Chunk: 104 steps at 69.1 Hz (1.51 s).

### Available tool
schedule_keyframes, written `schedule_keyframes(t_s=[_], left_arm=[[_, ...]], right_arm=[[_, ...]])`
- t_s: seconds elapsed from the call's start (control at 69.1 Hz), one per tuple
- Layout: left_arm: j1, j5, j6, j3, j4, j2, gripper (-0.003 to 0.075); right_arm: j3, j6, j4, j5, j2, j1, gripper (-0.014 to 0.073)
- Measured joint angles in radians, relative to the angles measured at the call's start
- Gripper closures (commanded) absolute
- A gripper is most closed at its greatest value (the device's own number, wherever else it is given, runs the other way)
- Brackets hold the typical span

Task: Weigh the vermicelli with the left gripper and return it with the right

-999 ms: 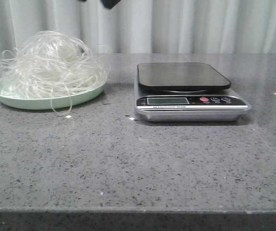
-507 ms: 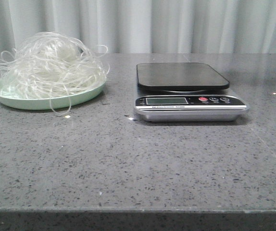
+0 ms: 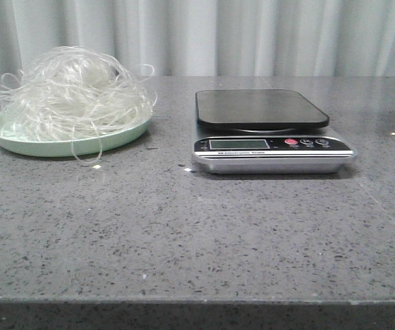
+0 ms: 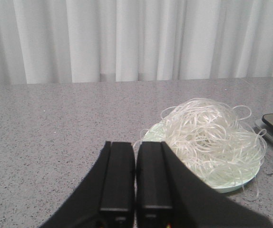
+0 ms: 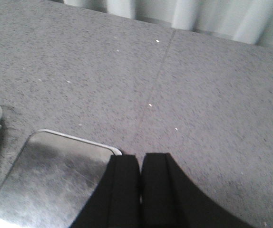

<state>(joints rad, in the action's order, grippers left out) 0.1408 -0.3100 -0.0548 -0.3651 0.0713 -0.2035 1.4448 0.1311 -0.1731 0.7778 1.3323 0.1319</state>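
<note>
The vermicelli (image 3: 73, 93), a loose tangle of thin whitish strands, lies heaped on a pale green plate (image 3: 80, 146) at the table's left. It also shows in the left wrist view (image 4: 212, 137) on the plate (image 4: 231, 186). The kitchen scale (image 3: 270, 130) stands at the centre right with its dark platform bare; its platform shows in the right wrist view (image 5: 51, 183). My left gripper (image 4: 136, 147) is shut and empty, above the table beside the plate. My right gripper (image 5: 140, 159) is shut and empty, over the scale's corner. Only my right gripper shows in the front view.
The grey speckled stone table (image 3: 197, 234) runs to a front edge near the camera. A white curtain (image 3: 252, 34) hangs behind the table. A seam line (image 5: 155, 90) crosses the tabletop to the right of the scale.
A dark arm part at the top of the front view two seconds ago has gone out of view. The vermicelli, plate and scale lie as before.
</note>
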Motion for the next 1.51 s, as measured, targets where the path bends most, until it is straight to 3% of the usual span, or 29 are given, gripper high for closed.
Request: schedule_keyframes(t_s=[0.304,0.463,0.796,1.114,1.505], left_arm=[[0.000,0.000,0.000,0.000,0.000,0.000,0.0583],[0.000,0.000,0.000,0.000,0.000,0.000,0.0583],[0.000,0.000,0.000,0.000,0.000,0.000,0.0583],[0.000,0.000,0.000,0.000,0.000,0.000,0.0583],[0.000,0.000,0.000,0.000,0.000,0.000,0.0583]], right_arm=[[-0.502,-0.002,0.008,-0.249,-0.348,-0.133,0.0441],[-0.667,-0.002,0.017,-0.334,-0.506,-0.205,0.0441],[-0.935,-0.002,0.026,-0.457,-0.803,-0.219,0.0441],[-1.046,0.000,0.026,-0.481,-1.067,-0.219,0.0441],[-1.046,0.000,0.051,-0.475,-1.123,-0.131,0.0441]])
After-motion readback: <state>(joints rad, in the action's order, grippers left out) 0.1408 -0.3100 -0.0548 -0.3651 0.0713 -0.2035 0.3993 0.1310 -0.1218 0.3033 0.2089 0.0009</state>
